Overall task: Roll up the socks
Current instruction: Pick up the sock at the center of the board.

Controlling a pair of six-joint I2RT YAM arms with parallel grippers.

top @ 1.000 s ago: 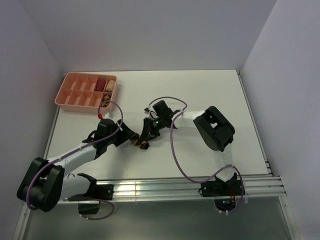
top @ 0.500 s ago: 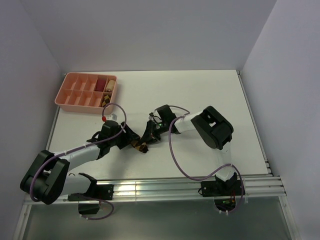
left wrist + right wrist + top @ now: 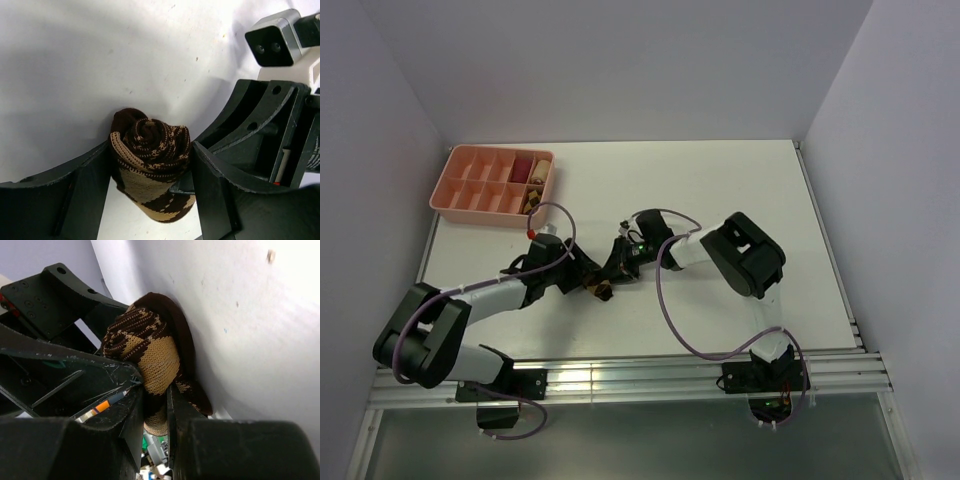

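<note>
The socks [image 3: 601, 290] are wound into one dark brown and tan argyle roll at the middle of the table. In the left wrist view the roll [image 3: 150, 150] stands on end, its spiral facing the camera. My left gripper [image 3: 151, 150] is open around it with a finger at each side. From the other side my right gripper [image 3: 155, 392] pinches a tan fold of the roll [image 3: 152, 355] between nearly closed fingers. Seen from above, the left gripper [image 3: 586, 283] and right gripper [image 3: 614, 274] meet at the socks.
A pink compartment tray [image 3: 455, 190] sits at the back left, holding a reddish roll [image 3: 523, 167] and a beige roll [image 3: 542, 164]. The white walls of the cell stand on three sides. Metal rails [image 3: 650, 372] run along the near edge.
My left arm has swung its elbow forward and its wrist has shifted slightly right. The right wrist has turned a little. The socks stay gripped in nearly the same spot.
</note>
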